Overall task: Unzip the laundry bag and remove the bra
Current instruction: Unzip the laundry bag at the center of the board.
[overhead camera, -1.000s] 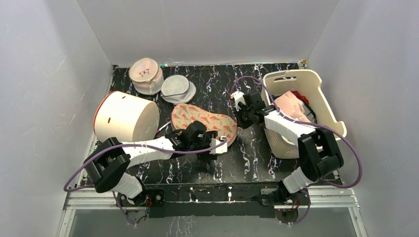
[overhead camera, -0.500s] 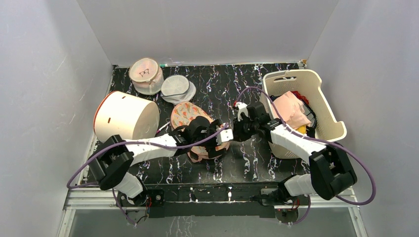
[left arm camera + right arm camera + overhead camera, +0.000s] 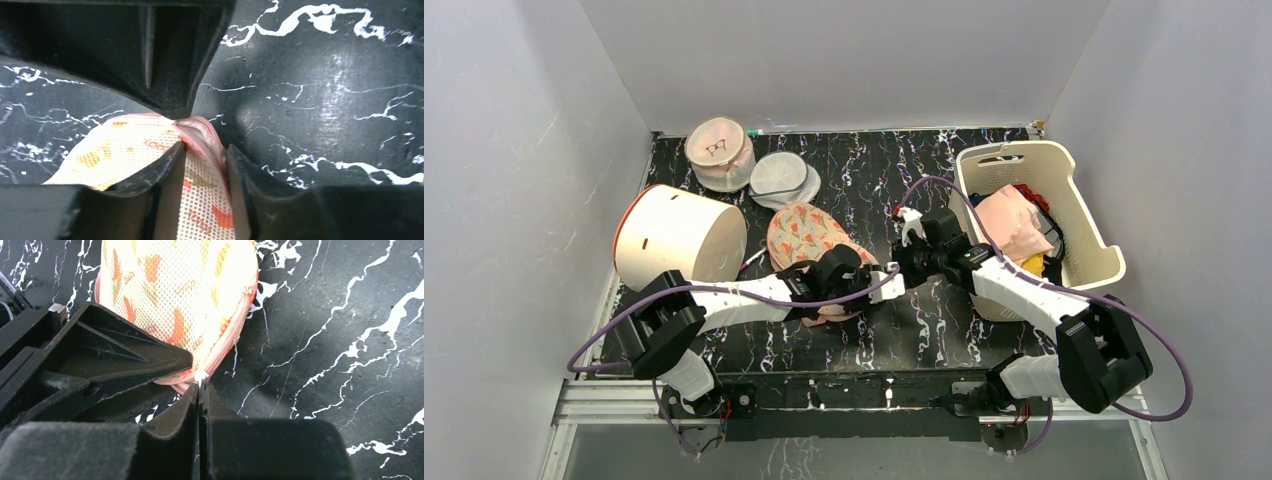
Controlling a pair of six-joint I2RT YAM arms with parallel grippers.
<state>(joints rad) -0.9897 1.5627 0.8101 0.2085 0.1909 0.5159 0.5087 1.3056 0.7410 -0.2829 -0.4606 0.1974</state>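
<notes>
The left gripper (image 3: 206, 150) is clamped on one end of the laundry bag (image 3: 804, 232), with the pink zip seam pinched between its fingers. Directly opposite, the right gripper (image 3: 201, 390) is pressed together on a small white zip pull (image 3: 201, 376) at that same end, so the two grippers are brought almost tip to tip. The zip appears closed along the edge that shows. The bag is laid on the black marbled desk (image 3: 325, 340) near its middle, partly covered by the left wrist. A white drum (image 3: 679, 235) is seen on its side to the left, two round mesh pouches (image 3: 719, 150) behind, and a cream basket (image 3: 1024, 148) of clothes to the right.
</notes>
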